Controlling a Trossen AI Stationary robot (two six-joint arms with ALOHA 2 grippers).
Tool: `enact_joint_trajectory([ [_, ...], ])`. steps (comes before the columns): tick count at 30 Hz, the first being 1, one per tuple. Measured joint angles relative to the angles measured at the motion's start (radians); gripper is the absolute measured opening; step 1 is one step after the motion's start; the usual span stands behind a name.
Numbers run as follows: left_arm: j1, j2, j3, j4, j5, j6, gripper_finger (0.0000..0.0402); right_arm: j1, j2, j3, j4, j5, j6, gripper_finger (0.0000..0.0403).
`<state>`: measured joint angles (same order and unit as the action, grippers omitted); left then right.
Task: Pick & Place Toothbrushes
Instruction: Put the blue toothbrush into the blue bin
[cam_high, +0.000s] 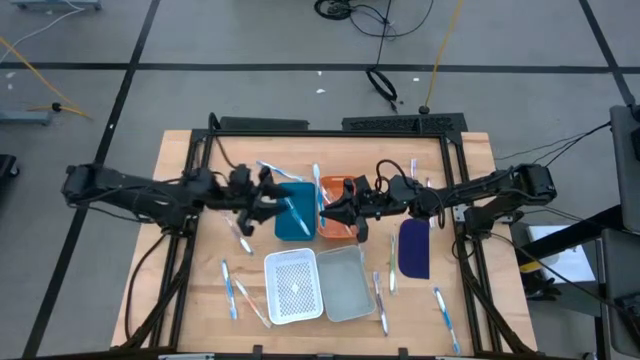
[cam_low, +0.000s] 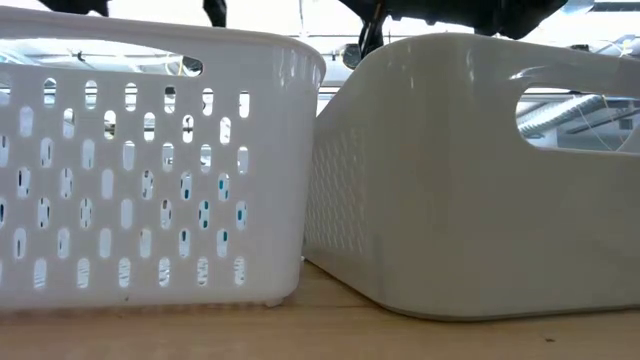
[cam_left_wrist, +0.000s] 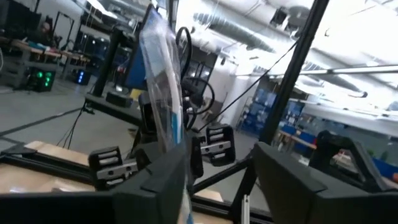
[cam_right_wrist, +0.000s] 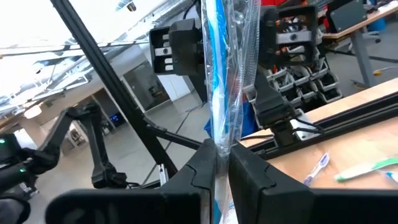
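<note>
While both arms reach in over mid-desk, left pincer (cam_high: 268, 197) hangs over the teal tray (cam_high: 285, 232). Its fingers are spread, and neither finger touches the wrapped toothbrush (cam_left_wrist: 163, 93). That brush is blue and in clear film. In the right wrist view it stands between the left pincer's two pads, with the right pincer (cam_right_wrist: 222, 155) pinching its lower end tight. From above, the right pincer (cam_high: 335, 210) sits over the orange tray (cam_high: 335, 185), which is just beside the teal one. Can't tell from the top camera exactly where the held brush ends.

Front row, left to right:
- a white perforated basket (cam_high: 292, 285)
- a pale solid tub (cam_high: 348, 285) just beside it; the two fill the low view
- a dark blue pad (cam_high: 414, 248) further right

Loose toothbrushes (cam_high: 229, 288) are scattered on the desk (cam_high: 180, 160):
- a few left of the basket
- two behind the trays
- some between tub and pad
- one near the front right corner
</note>
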<state>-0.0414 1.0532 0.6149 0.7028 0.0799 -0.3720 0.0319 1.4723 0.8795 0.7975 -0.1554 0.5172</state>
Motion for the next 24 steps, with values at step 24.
enact_joint_trajectory([
  [24, 0.001, 0.350, 0.268, -0.023, 0.008, -0.031, 0.0298, 0.000, 0.000, 0.000, -0.002, -0.004, -0.030, 0.0018],
])
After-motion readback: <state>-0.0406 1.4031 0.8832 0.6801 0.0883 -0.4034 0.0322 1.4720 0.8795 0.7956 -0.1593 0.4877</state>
